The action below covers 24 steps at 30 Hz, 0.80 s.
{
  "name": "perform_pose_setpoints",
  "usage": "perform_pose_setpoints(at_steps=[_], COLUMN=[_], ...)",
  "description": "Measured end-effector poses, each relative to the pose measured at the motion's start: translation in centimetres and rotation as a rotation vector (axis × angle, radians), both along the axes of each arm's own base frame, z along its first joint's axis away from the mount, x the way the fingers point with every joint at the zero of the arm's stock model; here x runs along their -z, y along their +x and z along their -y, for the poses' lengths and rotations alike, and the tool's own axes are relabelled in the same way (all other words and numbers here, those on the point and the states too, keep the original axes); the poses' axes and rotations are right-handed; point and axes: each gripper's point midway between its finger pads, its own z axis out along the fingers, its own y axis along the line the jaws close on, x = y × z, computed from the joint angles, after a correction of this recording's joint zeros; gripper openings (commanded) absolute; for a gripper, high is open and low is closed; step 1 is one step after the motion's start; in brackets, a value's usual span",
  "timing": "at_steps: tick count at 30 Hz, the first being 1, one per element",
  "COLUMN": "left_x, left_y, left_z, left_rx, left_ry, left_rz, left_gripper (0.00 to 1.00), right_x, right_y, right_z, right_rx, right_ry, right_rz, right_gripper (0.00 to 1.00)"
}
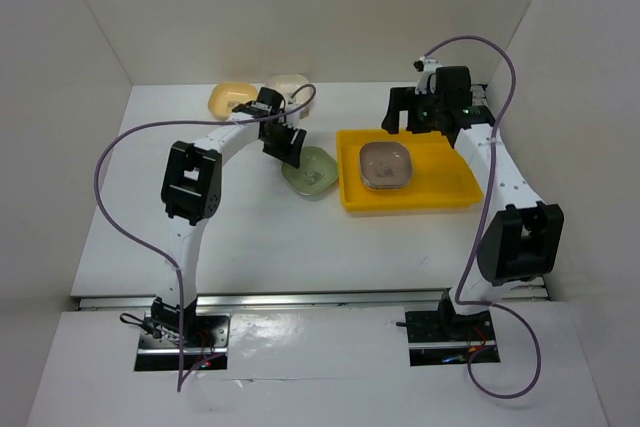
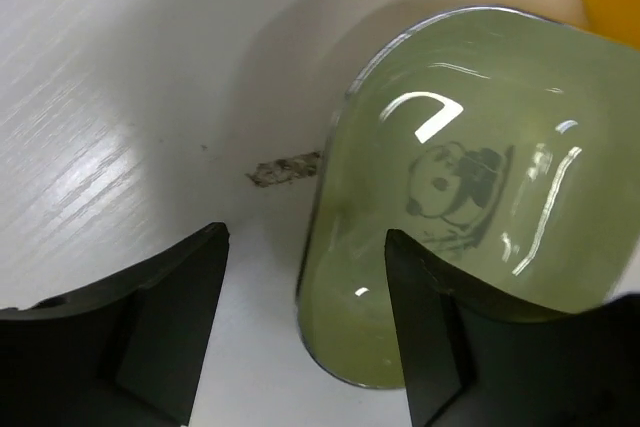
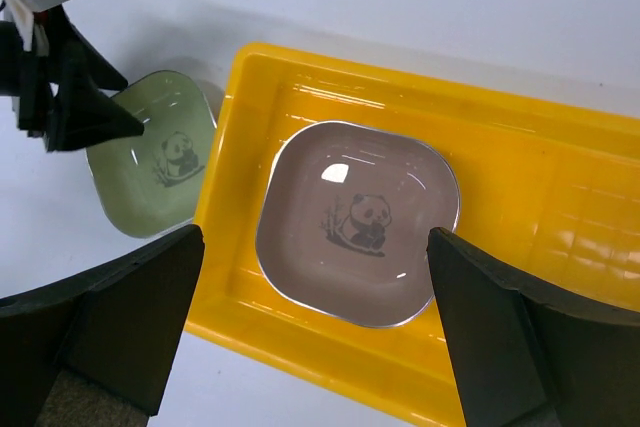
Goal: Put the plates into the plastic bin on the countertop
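- The shallow bright yellow-orange rectangular plastic bin [image 1: 455, 185] sits on the flat white matte countertop [image 1: 260, 237], right of centre and in front of the right arm.
- A brown rounded-square dish [image 3: 358, 222] with a small panda mark at its centre lies flat inside the bin, towards its left end.
- The right gripper [image 3: 315, 242] hangs above that brown dish with its black fingers [image 3: 100, 327] spread wide. They hold nothing and stand clear of the dish.
- A pale green rounded-square dish [image 2: 480, 187], also marked with a panda, rests on the countertop just beside the bin's left wall, outside it.
- The left gripper [image 2: 305, 247] is low over the green dish's edge, its jaws parted. One finger [image 2: 150, 317] is over bare table and the other [image 2: 460, 347] over the dish's inside, so the rim lies between them, not pinched.
- A small grey-brown smudge [image 2: 285, 169] marks the table just beside the green dish.
- A yellow rounded-square dish [image 1: 232, 97] and a cream rounded-square dish [image 1: 288, 83] sit side by side near the far wall, behind the left arm and well apart from the bin.
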Motion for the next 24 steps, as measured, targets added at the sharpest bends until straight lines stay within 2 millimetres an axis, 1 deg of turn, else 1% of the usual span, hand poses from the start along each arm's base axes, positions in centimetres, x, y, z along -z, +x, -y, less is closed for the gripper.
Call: perform_pose_setpoints(at_steps=[1, 2, 3, 4, 5, 7, 8, 10, 11, 12, 15, 17, 18, 19, 21, 24], left_x=[0.5, 0.7, 0.9, 1.0, 1.0, -0.2, -0.5, -0.9, -1.0, -1.3, -3.0, -4.8, -5.8, -6.9, -9.1, -11.7], left_y=[0.1, 0.4, 0.8, 1.1, 1.1, 2.2, 2.5, 2.8, 2.5, 2.2, 1.1, 0.5, 0.3, 0.2, -0.1, -0.3], left_z=[-0.3, -0.5, -1.0, -1.3, -1.4, -1.9, -2.4, -3.5, -4.2, -4.8, -6.5, -7.3, -7.5, -7.5, -7.4, -7.2], left_rx=[-0.015, -0.034, -0.056, -0.072, -0.083, -0.120, -0.142, -0.178, -0.196, -0.209, -0.255, -0.277, -0.283, -0.290, -0.300, -0.302], left_ry=[0.018, 0.030, 0.049, 0.056, 0.052, 0.052, 0.068, 0.093, 0.105, 0.116, 0.149, 0.155, 0.150, 0.141, 0.117, 0.090], left_rz=[-0.001, 0.006, 0.019, 0.027, 0.023, 0.066, 0.082, 0.100, 0.101, 0.099, 0.102, 0.108, 0.119, 0.132, 0.156, 0.193], left_gripper=[0.57, 0.42, 0.08, 0.08, 0.00, 0.00, 0.00, 0.00, 0.00, 0.00, 0.00, 0.00, 0.00, 0.00, 0.00, 0.00], right_x=[-0.1, -0.3, -0.5, -0.8, -1.0, -1.4, -1.6, -1.5, -1.2, -0.7, 1.0, 2.8, 4.0, 5.1, 7.3, 9.4], right_y=[-0.1, -0.2, -0.3, -0.4, -0.5, -0.7, -0.7, -1.1, -1.5, -2.0, -3.2, -3.7, -4.0, -4.2, -3.9, -2.7], right_z=[0.0, -0.1, -0.2, -0.2, -0.5, -1.3, -2.2, -4.5, -6.1, -8.2, -14.3, -18.1, -19.7, -20.8, -22.2, -22.6], right_rx=[-0.001, -0.003, -0.004, -0.006, -0.007, -0.020, -0.034, -0.075, -0.101, -0.134, -0.225, -0.267, -0.281, -0.288, -0.271, -0.208], right_ry=[0.001, 0.001, 0.002, 0.003, 0.009, 0.024, 0.034, 0.058, 0.076, 0.093, 0.124, 0.134, 0.133, 0.129, 0.109, 0.077], right_rz=[0.002, 0.006, 0.012, 0.019, 0.023, 0.031, 0.037, 0.041, 0.039, 0.033, 0.010, -0.009, -0.027, -0.043, -0.074, -0.084], right_gripper=[1.00, 1.00, 1.00, 1.00, 1.00, 1.00, 1.00, 1.00, 1.00, 1.00, 1.00, 1.00, 1.00, 0.99, 0.97, 0.97])
